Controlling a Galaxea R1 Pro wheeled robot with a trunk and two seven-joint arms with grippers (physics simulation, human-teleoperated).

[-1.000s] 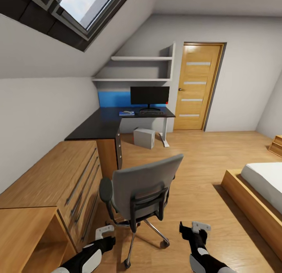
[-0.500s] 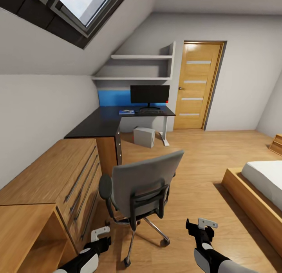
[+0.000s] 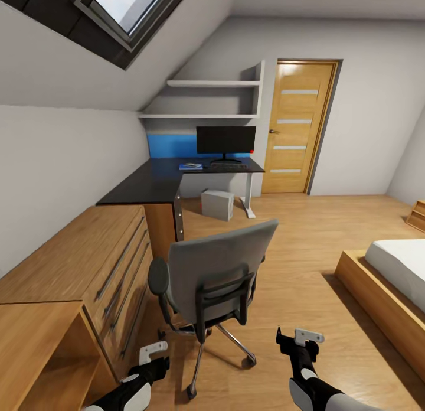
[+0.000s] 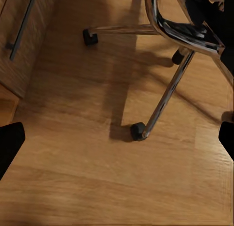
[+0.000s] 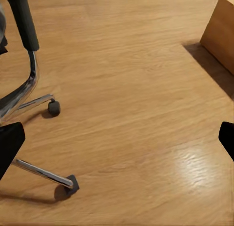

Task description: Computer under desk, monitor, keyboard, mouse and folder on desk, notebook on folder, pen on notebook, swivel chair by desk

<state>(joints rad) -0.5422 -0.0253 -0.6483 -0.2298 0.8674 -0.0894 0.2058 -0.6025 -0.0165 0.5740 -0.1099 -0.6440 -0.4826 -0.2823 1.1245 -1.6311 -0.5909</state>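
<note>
The swivel chair (image 3: 215,275) stands in front of me with its grey back toward me, hiding its seat. Its chrome base (image 4: 168,89) and castors (image 5: 53,107) show in both wrist views. Far back, the black desk (image 3: 150,186) carries the monitor (image 3: 226,140), the keyboard (image 3: 228,168) and a small flat blue item (image 3: 190,166) that is too small to name. The grey computer (image 3: 217,205) sits on the floor under the desk. My left gripper (image 3: 153,352) (image 4: 117,138) and right gripper (image 3: 301,338) (image 5: 117,143) hang low on either side of the chair, both open and empty.
Light-wood cabinets (image 3: 88,263) line the left wall right beside the chair. A bed with a wooden frame (image 3: 383,293) stands at the right. A wooden door (image 3: 298,130) and wall shelves (image 3: 206,101) are behind the desk. Open wood floor (image 3: 301,234) lies between the chair and the bed.
The whole picture has shifted slightly, so the camera has moved a little toward the chair. Both grippers stay at about the same height in view. Nothing was taken hold of or let go.
</note>
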